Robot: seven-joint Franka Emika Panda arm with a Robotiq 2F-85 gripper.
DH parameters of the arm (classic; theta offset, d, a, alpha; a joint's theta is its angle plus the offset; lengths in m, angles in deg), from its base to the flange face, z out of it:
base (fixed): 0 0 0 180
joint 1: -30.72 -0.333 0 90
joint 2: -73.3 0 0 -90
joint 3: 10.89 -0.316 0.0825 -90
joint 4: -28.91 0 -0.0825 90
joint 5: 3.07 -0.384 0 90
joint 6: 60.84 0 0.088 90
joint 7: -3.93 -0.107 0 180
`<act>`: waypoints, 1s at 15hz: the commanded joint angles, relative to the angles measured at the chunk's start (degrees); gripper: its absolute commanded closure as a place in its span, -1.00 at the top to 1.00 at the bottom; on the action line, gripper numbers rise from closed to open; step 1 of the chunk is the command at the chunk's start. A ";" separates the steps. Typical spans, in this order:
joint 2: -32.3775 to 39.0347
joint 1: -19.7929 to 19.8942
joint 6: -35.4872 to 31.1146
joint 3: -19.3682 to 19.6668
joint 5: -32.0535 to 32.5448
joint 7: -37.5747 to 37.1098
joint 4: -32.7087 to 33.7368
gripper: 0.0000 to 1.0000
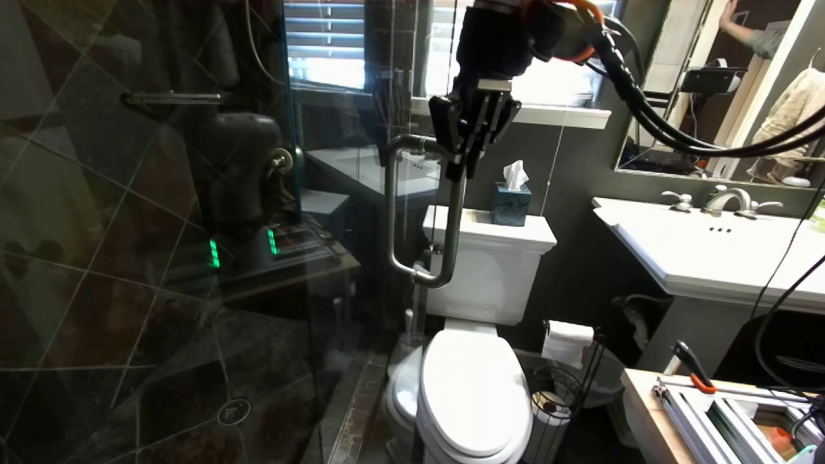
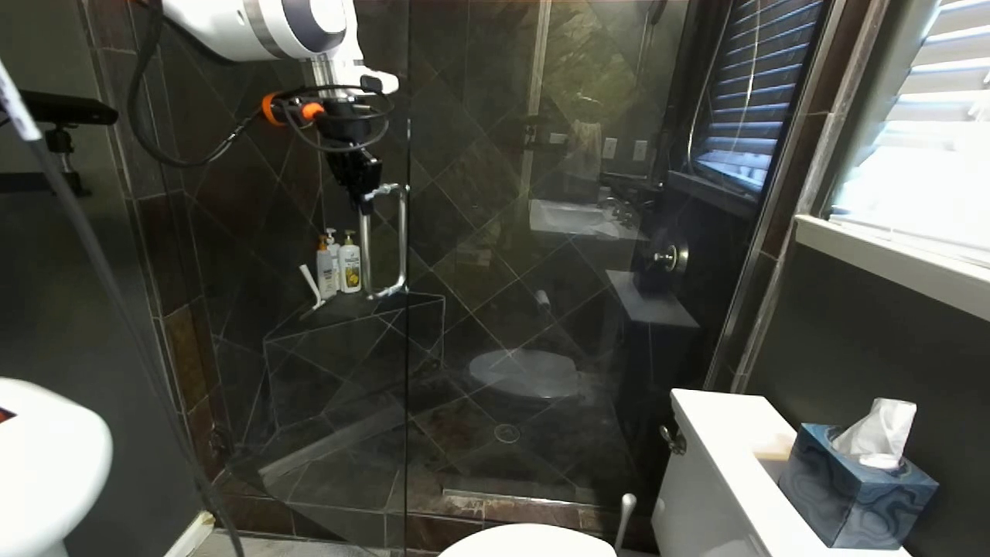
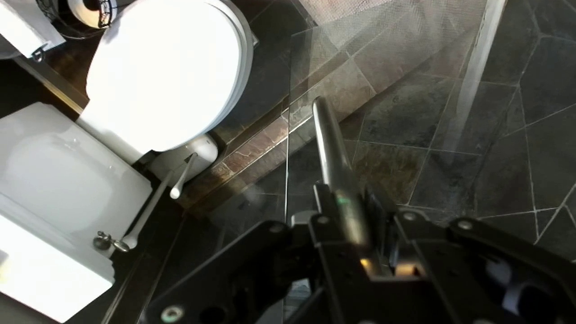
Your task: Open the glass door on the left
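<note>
The glass door [image 2: 340,433] stands left of centre in an exterior view, too tall to fit whole; it looks a little ajar, though reflections make the angle hard to judge. The robot arm [image 2: 271,27] reaches down to it from above. A straight pull would fight the arc that a hinged door follows, so binding seems the main risk, and forcing it would load the glass sideways. The toilet [image 1: 477,393] sits near; a wide swing could bring the free edge against it. The chrome handle [image 1: 453,238] is smooth and round, so it may rotate or slide in the grip as the angle changes. The end effector [image 3: 348,193] is clenched around 1 bar of that handle, near its upper bend. Its 2 fingers [image 3: 325,202] lie on either side of the bar; a jerky move could slip them off.
</note>
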 commanded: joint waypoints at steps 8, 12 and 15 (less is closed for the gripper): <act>-2.50 1.53 -2.26 -2.06 1.03 -3.25 -3.11 -0.55; -2.41 1.36 -1.64 -2.31 0.97 -2.59 -3.14 -0.89; -3.58 1.03 0.32 -3.04 0.87 -2.81 -3.96 -0.89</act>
